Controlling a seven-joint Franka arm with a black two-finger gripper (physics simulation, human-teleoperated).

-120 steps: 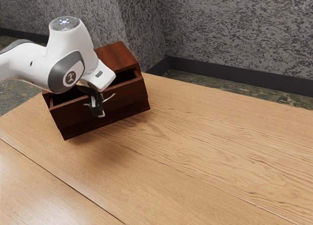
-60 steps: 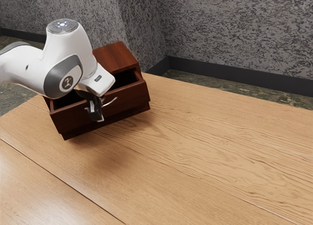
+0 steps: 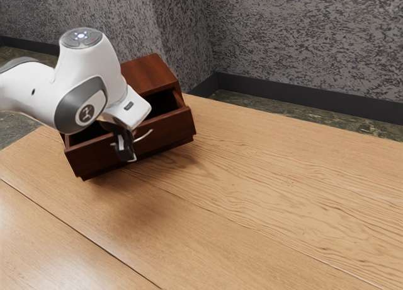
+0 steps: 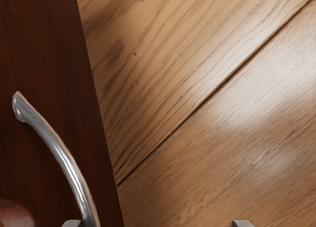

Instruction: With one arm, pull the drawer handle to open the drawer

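A dark red wooden cabinet (image 3: 148, 72) stands at the table's far corner, at the exterior view's left. Its drawer (image 3: 165, 127) is pulled partly out, with a dark gap showing behind the front. A curved silver handle (image 3: 144, 136) sits on the drawer front. My black gripper (image 3: 124, 149) hangs at that handle, pointing down. In the wrist view the handle (image 4: 55, 149) arcs across the drawer front (image 4: 44, 64) and ends right beside one fingertip (image 4: 73, 223). The other fingertip (image 4: 242, 223) stands far from it over the table, so the gripper is open.
The light oak table (image 3: 264, 195) stretches wide to the exterior view's right and front. Grey speckled walls (image 3: 283, 31) meet in a corner behind the cabinet, with a dark baseboard along the floor. My white arm (image 3: 69, 82) covers part of the cabinet's front.
The drawer has slid further out of the cabinet toward the exterior view's right, and the dark gap has widened. My hand moved with the handle.
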